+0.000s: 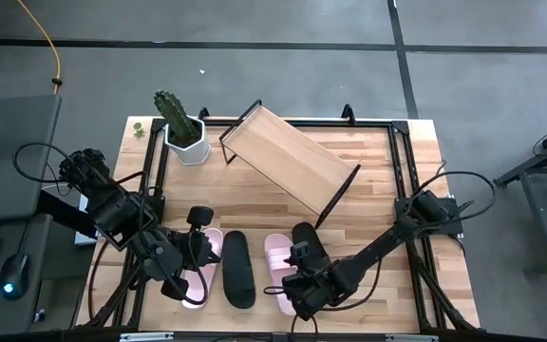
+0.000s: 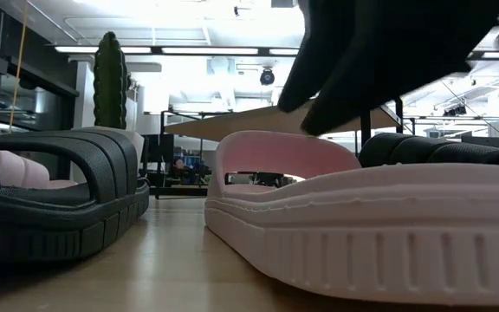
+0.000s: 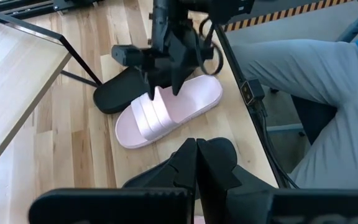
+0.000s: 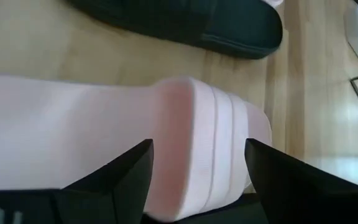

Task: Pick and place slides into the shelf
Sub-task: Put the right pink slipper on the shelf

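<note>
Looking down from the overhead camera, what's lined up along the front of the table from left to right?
Left claw over a pink slide → black slide → pink slide with the right claw over it → black slide.

Potted cactus (image 1: 178,123) (white pot), table corner

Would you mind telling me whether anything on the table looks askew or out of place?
Yes: the shelf sits diagonally, skewed against the table's edges. It holds no slides; all four remain on the tabletop near the front.
</note>
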Controlling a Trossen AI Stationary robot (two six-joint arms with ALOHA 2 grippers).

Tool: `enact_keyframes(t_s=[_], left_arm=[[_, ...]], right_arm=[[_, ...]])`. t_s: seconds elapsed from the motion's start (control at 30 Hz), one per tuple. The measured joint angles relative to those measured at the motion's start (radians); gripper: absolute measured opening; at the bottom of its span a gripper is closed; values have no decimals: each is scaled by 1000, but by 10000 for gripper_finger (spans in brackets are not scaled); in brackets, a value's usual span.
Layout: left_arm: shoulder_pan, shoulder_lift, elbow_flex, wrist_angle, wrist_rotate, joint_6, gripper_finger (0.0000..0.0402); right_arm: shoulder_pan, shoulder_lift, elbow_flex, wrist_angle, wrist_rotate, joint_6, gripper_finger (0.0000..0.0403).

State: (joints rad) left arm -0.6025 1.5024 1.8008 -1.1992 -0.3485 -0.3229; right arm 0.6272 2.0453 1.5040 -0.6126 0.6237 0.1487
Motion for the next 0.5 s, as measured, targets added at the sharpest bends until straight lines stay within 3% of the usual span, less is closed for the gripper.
enact_keyframes(t_s=[0.23, 0.5], left_arm=[[0, 0, 0, 0, 0, 0, 1], [0, 0, 0, 0, 0, 0, 1]], right_arm=[[-22, 32, 0, -10, 71, 0, 246], [-32, 37, -1, -16, 76, 4, 246]])
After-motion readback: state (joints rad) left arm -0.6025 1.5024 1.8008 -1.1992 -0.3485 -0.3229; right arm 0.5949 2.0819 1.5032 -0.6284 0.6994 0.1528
